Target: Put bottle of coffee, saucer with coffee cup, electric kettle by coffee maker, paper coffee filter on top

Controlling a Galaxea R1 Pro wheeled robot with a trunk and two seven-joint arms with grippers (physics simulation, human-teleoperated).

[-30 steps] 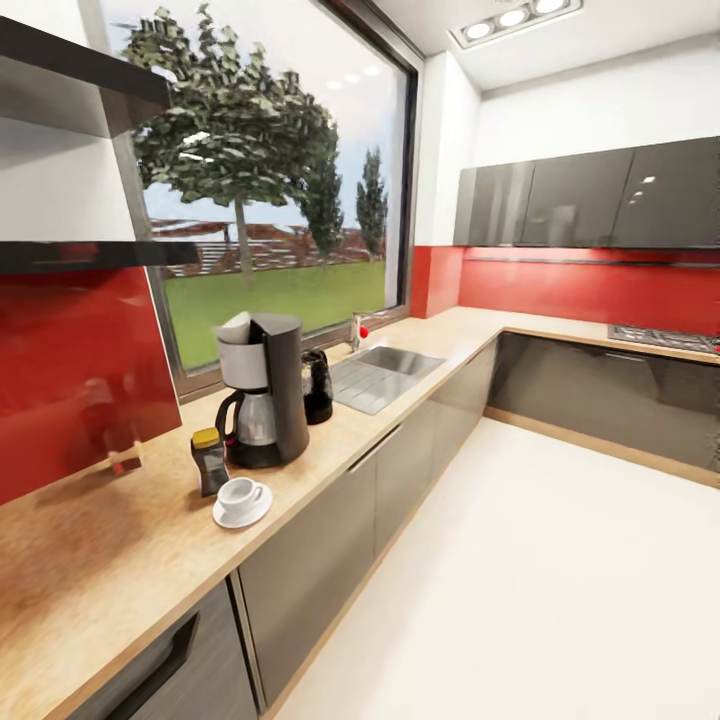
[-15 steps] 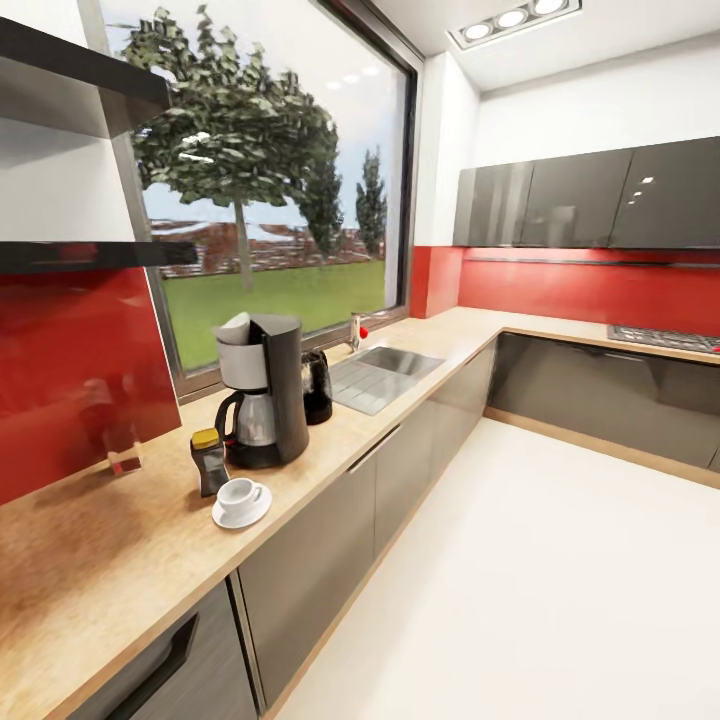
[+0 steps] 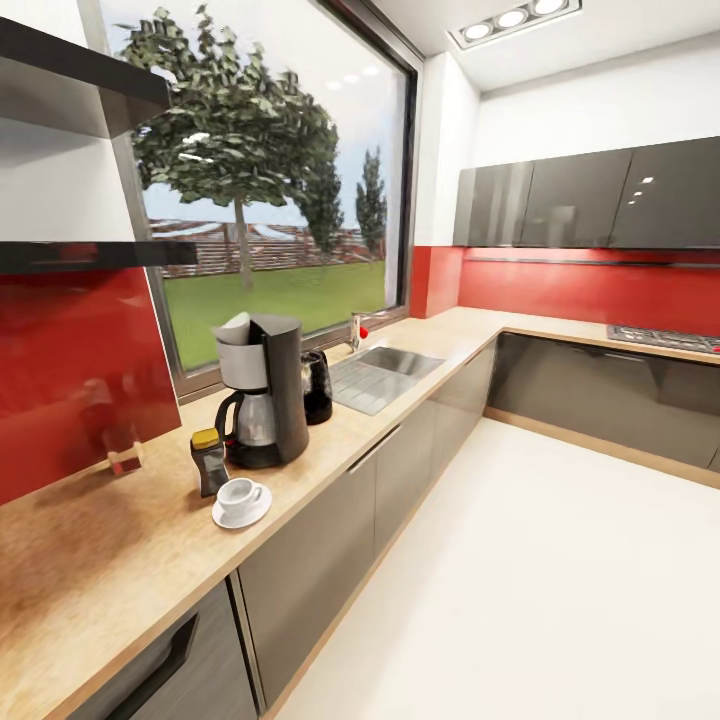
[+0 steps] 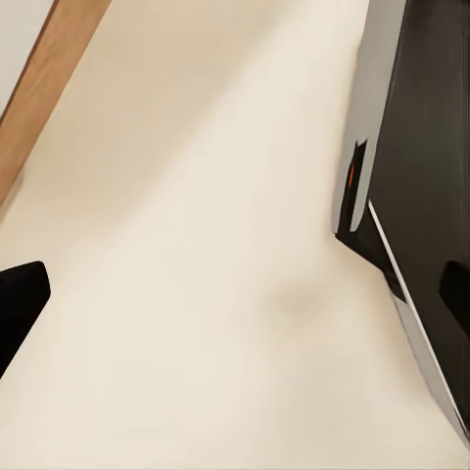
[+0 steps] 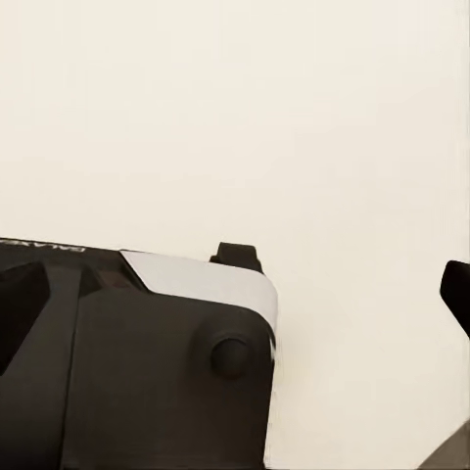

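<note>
From the head view, the coffee maker [image 3: 262, 390] stands on the kitchen countertop [image 3: 110, 560] under the window. A paper coffee filter [image 3: 234, 328] sits on its top, tilted toward the window side. The electric kettle [image 3: 317, 386] stands just beside the coffee maker on the sink [image 3: 385, 374] side, touching or nearly so. The bottle of coffee [image 3: 208, 462] stands just beside the coffee maker's base on the other side, and the coffee cup [image 3: 240, 494] rests on the saucer [image 3: 241, 510] near the bottle, toward the counter edge. The kitchen shelf [image 3: 95, 254] hangs above and away from the coffee maker, bare where visible. By this layout the station looks complete.

As for handling, the filter is probably feather-light and flimsy, best pinched gently at its rim. The cup is likely brittle and slick; its loop handle or rim is the place to hold it. The kettle looks heavier, so its black handle is the hold.

In the left wrist view, the left gripper [image 4: 240, 299] points at pale floor, its dark fingertips set wide apart with nothing between them.

In the right wrist view, the right gripper's two visible fingertips sit at the picture's left and right edges, set wide apart, the left one against the robot's black body [image 5: 137, 372] and the other over bare floor.
</note>
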